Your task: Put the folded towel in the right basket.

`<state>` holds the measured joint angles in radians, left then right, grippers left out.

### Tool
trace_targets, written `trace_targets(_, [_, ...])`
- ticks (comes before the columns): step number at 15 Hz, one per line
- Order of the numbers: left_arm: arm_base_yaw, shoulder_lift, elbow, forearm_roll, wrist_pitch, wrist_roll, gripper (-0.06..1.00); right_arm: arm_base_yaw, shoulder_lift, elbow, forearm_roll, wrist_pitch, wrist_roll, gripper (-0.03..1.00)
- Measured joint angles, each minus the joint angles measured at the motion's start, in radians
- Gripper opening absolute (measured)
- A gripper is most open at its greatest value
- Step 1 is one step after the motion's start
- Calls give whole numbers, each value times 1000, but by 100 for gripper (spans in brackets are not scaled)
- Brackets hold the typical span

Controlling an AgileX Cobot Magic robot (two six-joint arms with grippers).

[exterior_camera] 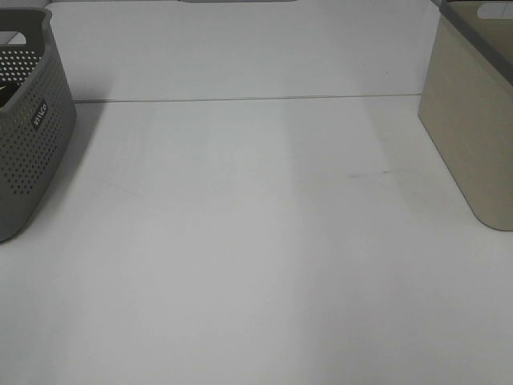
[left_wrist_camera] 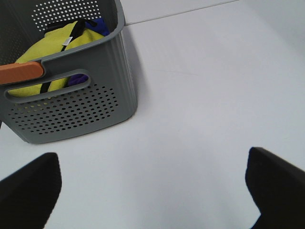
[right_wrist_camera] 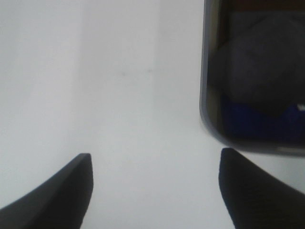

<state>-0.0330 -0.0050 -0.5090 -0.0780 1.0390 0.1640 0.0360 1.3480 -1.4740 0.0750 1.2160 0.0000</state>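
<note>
The right basket (exterior_camera: 473,136) is beige and stands at the table's right edge. In the right wrist view its dark rim (right_wrist_camera: 206,71) shows, with a dark grey cloth (right_wrist_camera: 259,62) and a blue cloth (right_wrist_camera: 257,121) inside. I cannot tell which of them is the folded towel. My right gripper (right_wrist_camera: 155,160) is open and empty over bare table beside this basket. My left gripper (left_wrist_camera: 152,167) is open and empty in front of the left basket (left_wrist_camera: 71,109). Neither gripper shows in the exterior view.
The grey perforated left basket (exterior_camera: 32,136) stands at the table's left edge. It holds a yellow towel (left_wrist_camera: 43,57), a blue item (left_wrist_camera: 101,24) and a purple item (left_wrist_camera: 78,78). An orange grip (left_wrist_camera: 21,72) sits on its handle. The white table (exterior_camera: 256,241) lies between the baskets.
</note>
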Motion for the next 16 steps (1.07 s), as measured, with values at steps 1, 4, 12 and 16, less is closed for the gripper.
trace_targets(1, [0, 0, 0, 0, 0, 0, 99, 0, -62, 98, 0, 0, 0, 69])
trace_targets(4, [0, 0, 0, 0, 0, 0, 99, 0, -265, 392, -1, -1, 0, 69])
trace_targets(12, [0, 0, 0, 0, 0, 0, 99, 0, -908, 852, -27, -84, -51, 69])
trace_targets(16, [0, 0, 0, 0, 0, 0, 99, 0, -1074, 937, -27, -164, -57, 69])
